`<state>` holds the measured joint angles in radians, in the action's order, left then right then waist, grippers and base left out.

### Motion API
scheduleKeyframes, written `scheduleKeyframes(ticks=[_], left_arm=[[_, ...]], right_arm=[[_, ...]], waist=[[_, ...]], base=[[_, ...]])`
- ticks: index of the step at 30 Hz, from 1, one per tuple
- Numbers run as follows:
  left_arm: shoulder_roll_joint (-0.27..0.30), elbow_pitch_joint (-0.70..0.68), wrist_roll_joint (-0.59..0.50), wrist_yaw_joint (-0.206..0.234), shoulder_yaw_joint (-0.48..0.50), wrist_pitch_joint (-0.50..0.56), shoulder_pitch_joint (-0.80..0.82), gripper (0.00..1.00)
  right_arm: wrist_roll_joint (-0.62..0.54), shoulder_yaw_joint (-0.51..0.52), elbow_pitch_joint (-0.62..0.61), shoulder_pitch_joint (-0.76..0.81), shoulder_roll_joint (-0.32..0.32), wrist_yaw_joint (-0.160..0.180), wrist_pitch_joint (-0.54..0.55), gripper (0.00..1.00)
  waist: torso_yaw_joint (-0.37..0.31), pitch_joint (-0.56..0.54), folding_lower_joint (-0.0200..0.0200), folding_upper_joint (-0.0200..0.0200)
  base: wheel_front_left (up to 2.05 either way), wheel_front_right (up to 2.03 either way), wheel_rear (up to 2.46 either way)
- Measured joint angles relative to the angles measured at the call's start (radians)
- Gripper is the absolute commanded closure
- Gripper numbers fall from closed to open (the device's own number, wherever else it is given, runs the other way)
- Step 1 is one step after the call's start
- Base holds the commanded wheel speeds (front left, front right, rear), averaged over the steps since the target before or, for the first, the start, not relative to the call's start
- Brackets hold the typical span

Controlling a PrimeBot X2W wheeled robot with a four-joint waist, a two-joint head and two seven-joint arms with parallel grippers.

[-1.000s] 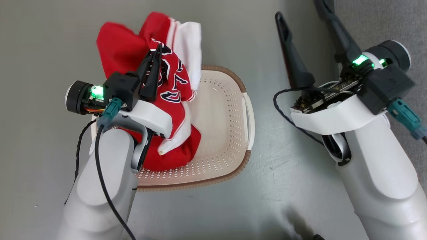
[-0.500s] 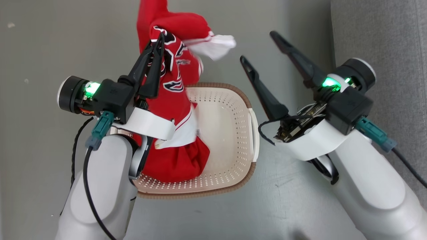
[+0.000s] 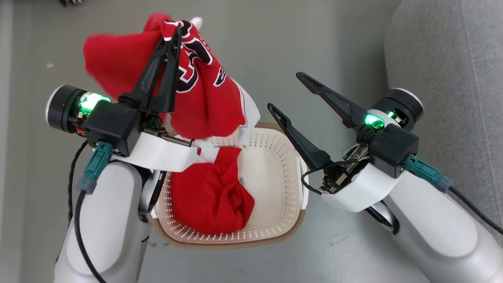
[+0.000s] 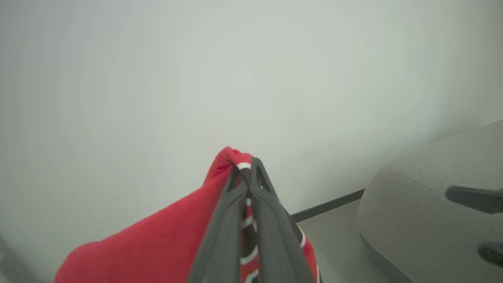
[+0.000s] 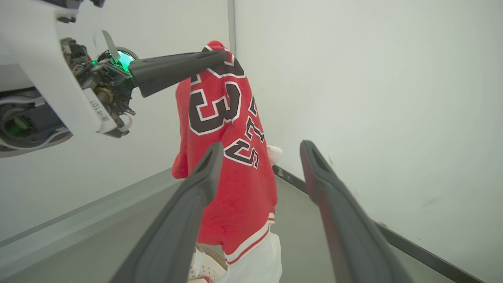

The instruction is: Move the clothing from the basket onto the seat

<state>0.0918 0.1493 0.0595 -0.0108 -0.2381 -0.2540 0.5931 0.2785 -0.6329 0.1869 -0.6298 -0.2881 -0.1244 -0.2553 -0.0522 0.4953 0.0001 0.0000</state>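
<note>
The left fingers (image 3: 169,78) are pinched tight on a bunched fold of the clothing (image 3: 204,102), which hangs limp below them over the basket (image 3: 275,232): light, soft, floppy, with more of it, perhaps a second piece, lying beneath. The right fingers (image 3: 298,137) gape empty beside it, the seat (image 3: 444,59) beyond them; a deep pinch on gathered fabric should hold best.

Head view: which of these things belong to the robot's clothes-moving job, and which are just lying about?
Job:
- red numbered jersey, pinched in the left hand
- crumpled red cloth in the cream perforated plastic basket
- grey fabric sofa
- open right hand

Just there:
- grey floor
- pale wall
- dark skirting strip
</note>
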Motion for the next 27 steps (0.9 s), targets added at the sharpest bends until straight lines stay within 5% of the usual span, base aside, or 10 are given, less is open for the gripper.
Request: scheduleKeyframes(ticks=[27], left_arm=[[0.051,-0.037,0.029,-0.081,-0.054,-0.002,-0.121,1.00]], right_arm=[[0.176,-0.132,-0.027,0.114,-0.089,0.000,0.037,0.00]], waist=[[0.068,-0.265,-0.0001,0.0000]], base=[[0.00,0.00,0.00]])
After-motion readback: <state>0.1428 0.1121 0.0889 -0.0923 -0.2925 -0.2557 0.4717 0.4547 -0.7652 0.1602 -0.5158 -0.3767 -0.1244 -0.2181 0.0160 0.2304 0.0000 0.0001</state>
